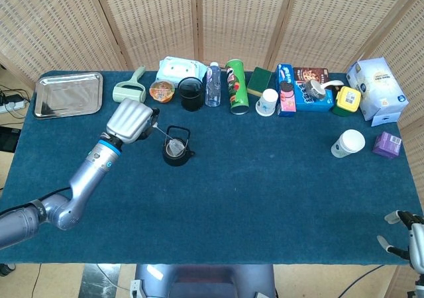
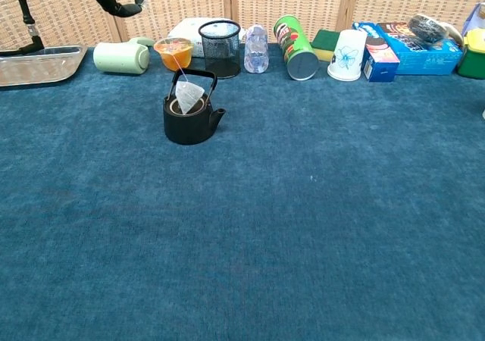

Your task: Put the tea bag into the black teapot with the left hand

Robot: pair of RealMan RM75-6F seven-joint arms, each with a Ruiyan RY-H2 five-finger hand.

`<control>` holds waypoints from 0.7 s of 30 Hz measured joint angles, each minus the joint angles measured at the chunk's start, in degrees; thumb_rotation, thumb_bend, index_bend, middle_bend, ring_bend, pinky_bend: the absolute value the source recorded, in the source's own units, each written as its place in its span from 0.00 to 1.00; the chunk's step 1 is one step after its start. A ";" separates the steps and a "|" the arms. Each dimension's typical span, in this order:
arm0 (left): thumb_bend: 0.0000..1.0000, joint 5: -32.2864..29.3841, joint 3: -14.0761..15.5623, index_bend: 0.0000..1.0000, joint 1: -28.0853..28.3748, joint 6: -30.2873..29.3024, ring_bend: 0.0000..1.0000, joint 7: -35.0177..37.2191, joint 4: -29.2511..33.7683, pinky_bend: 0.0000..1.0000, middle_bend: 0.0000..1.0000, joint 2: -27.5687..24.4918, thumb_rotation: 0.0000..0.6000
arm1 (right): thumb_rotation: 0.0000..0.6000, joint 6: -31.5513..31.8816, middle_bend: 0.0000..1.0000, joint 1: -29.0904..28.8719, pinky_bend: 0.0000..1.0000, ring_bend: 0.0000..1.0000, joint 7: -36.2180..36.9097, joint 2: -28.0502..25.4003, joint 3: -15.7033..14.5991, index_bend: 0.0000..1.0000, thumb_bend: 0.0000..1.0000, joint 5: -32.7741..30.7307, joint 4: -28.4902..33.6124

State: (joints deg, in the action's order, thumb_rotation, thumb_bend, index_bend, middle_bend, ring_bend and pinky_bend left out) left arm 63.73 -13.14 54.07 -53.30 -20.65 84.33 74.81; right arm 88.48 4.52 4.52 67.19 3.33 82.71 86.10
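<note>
Steel tray (image 1: 68,93) at far-left corner of counter (image 1: 252,192). Back row: lint roller (image 1: 130,88), orange bowl (image 1: 161,91), mesh cup (image 1: 191,93), water bottle (image 1: 212,85), green can (image 1: 236,86) on its side. Paper cup (image 1: 348,143) near right edge, beside purple box (image 1: 387,144).
</note>
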 measured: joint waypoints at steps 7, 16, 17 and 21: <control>0.49 -0.35 -0.14 0.58 0.11 0.16 0.99 -0.14 -0.44 0.91 1.00 0.22 1.00 | 1.00 -0.22 0.47 -0.08 0.37 0.46 -0.15 -0.04 0.01 0.44 0.21 -0.08 0.14; 0.48 -0.89 -0.25 0.58 0.01 0.16 0.99 -0.13 -1.18 0.91 1.00 0.32 1.00 | 1.00 -0.21 0.47 -0.07 0.37 0.46 -0.33 -0.19 0.04 0.44 0.21 -0.16 0.38; 0.47 -0.89 -0.22 0.58 0.00 0.23 0.99 -0.12 -1.19 0.91 1.00 0.32 1.00 | 1.00 -0.21 0.47 -0.06 0.37 0.46 -0.36 -0.19 0.02 0.44 0.21 -0.14 0.41; 0.39 -1.10 0.67 0.58 0.01 1.52 0.99 -0.95 -0.59 0.91 1.00 0.02 1.00 | 1.00 -0.14 0.47 0.01 0.37 0.46 -0.31 -0.17 -0.05 0.44 0.21 -0.08 0.44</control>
State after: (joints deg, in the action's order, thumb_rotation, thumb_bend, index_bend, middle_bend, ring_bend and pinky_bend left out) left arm 62.63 -12.48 54.08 -51.78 -21.60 83.74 74.83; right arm 88.35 4.54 4.21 67.01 3.28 82.63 86.54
